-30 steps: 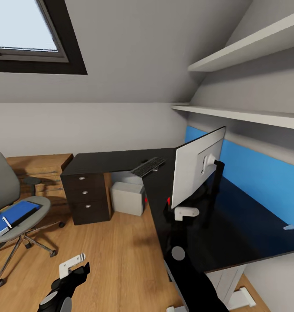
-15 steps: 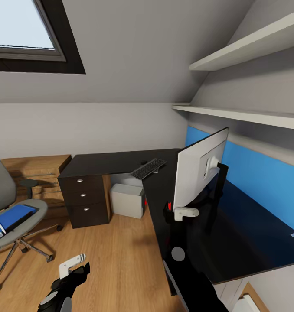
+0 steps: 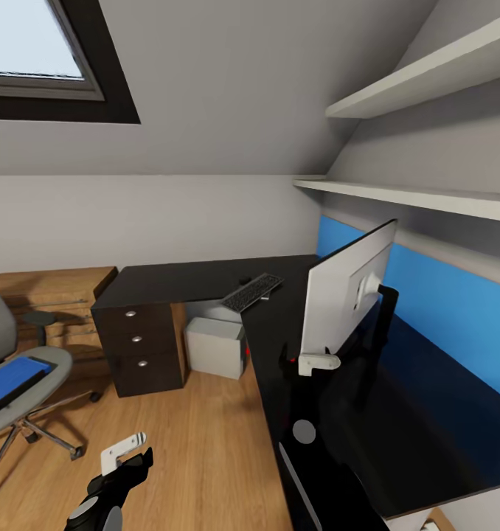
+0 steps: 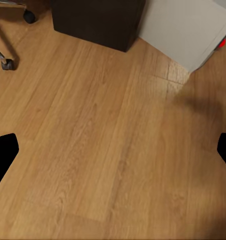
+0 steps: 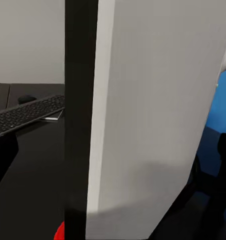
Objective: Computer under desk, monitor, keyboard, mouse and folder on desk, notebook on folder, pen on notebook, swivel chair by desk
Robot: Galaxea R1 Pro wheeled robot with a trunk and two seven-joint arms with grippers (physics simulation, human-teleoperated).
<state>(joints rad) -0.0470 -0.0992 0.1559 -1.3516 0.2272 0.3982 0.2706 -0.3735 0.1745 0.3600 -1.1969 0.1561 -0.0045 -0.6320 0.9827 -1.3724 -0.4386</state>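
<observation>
The monitor (image 3: 346, 295) stands on the black L-shaped desk (image 3: 191, 276), its white back toward me. My right gripper (image 3: 318, 361) is at the monitor's lower edge and open. In the right wrist view the monitor (image 5: 153, 110) sits between the jaws, with a gap beside one finger (image 5: 3, 160). The keyboard (image 3: 251, 292) and the mouse (image 3: 244, 280) lie at the desk's inner corner. Under the desk is the grey computer (image 3: 215, 346). The swivel chair (image 3: 14, 369) carries the blue folder (image 3: 7, 376). My left gripper (image 3: 125, 453) hangs open over the floor.
A dark drawer unit (image 3: 136, 343) stands under the desk's left end, with a wooden chest of drawers behind the chair. Two white shelves (image 3: 427, 195) run above the blue wall panel. The left wrist view has wooden floor (image 4: 103, 150) and the computer case (image 4: 185, 30).
The camera has moved, so the chair and drawers have slid left in the picture. The monitor has shifted slightly right of the right gripper. Both grippers hold their places in the frame.
</observation>
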